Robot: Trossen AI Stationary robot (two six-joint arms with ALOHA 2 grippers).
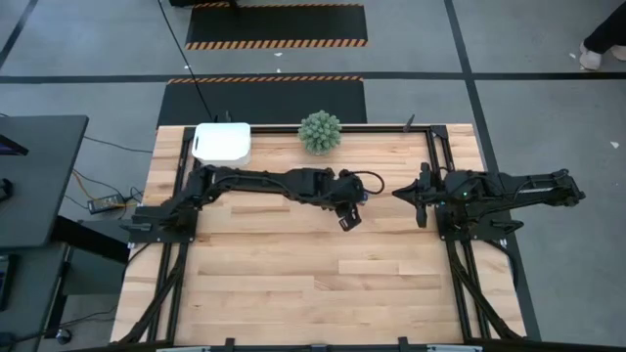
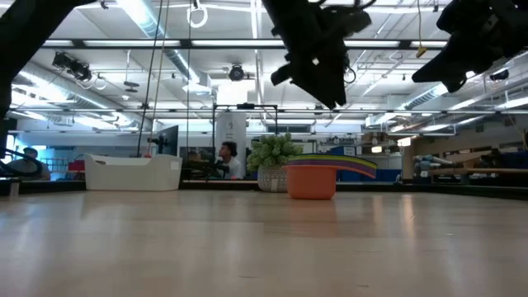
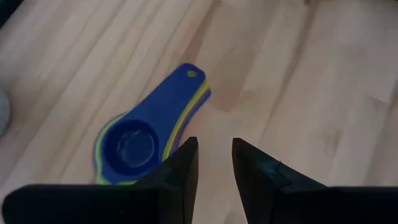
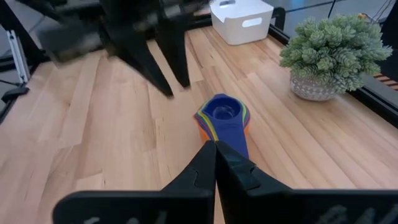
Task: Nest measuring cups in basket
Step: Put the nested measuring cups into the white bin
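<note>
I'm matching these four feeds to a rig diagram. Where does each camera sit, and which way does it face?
High: overhead, straight down on table, both arms.
Low: table height, level toward the room; stacked cups, arms above.
Left wrist: down past the left gripper, fingers apart, at the cups.
Right wrist: past the shut right gripper toward cups, plant, basket.
Shared: both wrist views show the cups.

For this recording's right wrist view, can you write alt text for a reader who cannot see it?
A nested stack of measuring cups, blue on top, sits on the wooden table just beyond the shut right claw. The left claw hangs above; a white basket and potted plant stand behind.
</note>
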